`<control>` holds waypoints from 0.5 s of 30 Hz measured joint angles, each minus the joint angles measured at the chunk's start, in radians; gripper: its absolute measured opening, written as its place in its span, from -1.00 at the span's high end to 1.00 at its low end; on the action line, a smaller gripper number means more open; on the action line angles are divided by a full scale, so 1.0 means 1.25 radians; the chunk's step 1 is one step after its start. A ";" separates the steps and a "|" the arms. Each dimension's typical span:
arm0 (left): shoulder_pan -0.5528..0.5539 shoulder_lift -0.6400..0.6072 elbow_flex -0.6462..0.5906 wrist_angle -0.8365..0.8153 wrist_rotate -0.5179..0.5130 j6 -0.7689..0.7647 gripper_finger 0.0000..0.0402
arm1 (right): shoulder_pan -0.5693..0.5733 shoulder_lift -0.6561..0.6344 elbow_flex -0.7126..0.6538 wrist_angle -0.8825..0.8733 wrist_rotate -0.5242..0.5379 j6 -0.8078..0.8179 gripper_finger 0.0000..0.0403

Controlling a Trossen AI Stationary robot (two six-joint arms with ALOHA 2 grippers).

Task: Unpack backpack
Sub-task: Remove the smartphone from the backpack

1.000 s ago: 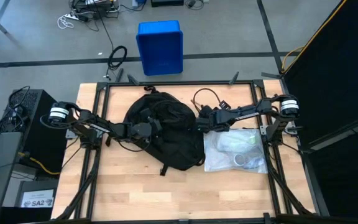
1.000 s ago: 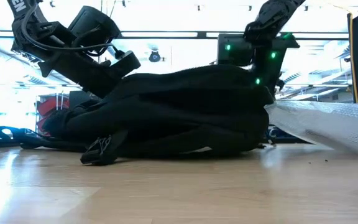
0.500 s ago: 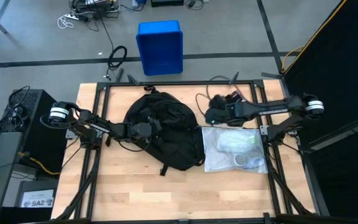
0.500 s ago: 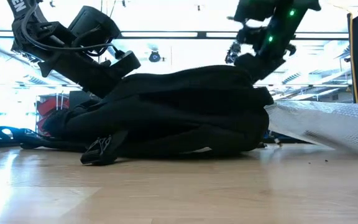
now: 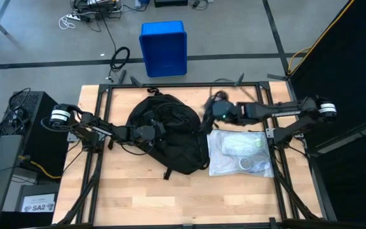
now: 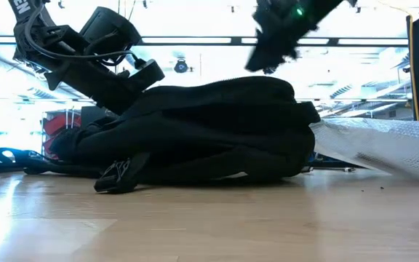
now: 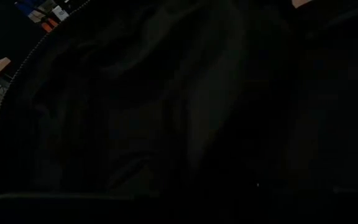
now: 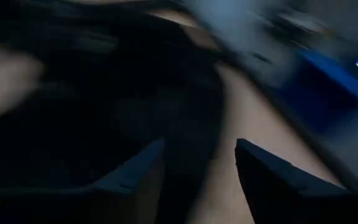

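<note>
The black backpack (image 5: 170, 137) lies flat in the middle of the table and also shows in the low view (image 6: 209, 138). My left gripper (image 5: 149, 132) is at its left side, its front end buried in the black fabric. The left wrist view shows mostly dark fabric and a zipper line (image 7: 17, 68). My right gripper (image 5: 208, 114) is open and empty, in the air over the backpack's far right corner. It shows above the backpack in the low view (image 6: 266, 58), and blurred in the right wrist view (image 8: 197, 180).
A clear plastic bag (image 5: 240, 152) with things inside lies on the table right of the backpack, and it shows in the low view (image 6: 384, 145). A blue bin (image 5: 163, 48) stands on the floor beyond the far edge. Bare wood (image 5: 170, 197) runs along the near edge.
My right gripper has risen from the backpack's right side. It went up and toward the far edge, then swung toward the table's left over the backpack's far right corner. The backpack and my left arm have kept still.
</note>
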 joint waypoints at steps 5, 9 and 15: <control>0.000 0.000 0.000 0.000 0.000 0.000 0.51 | 0.084 0.137 0.000 0.194 -0.113 -0.101 0.26; -0.001 0.000 0.000 0.000 0.000 -0.001 0.51 | 0.113 0.257 0.000 0.199 -0.110 -0.114 0.30; 0.000 0.000 0.000 -0.003 0.003 -0.004 0.51 | 0.168 0.372 0.000 0.203 -0.118 -0.076 0.33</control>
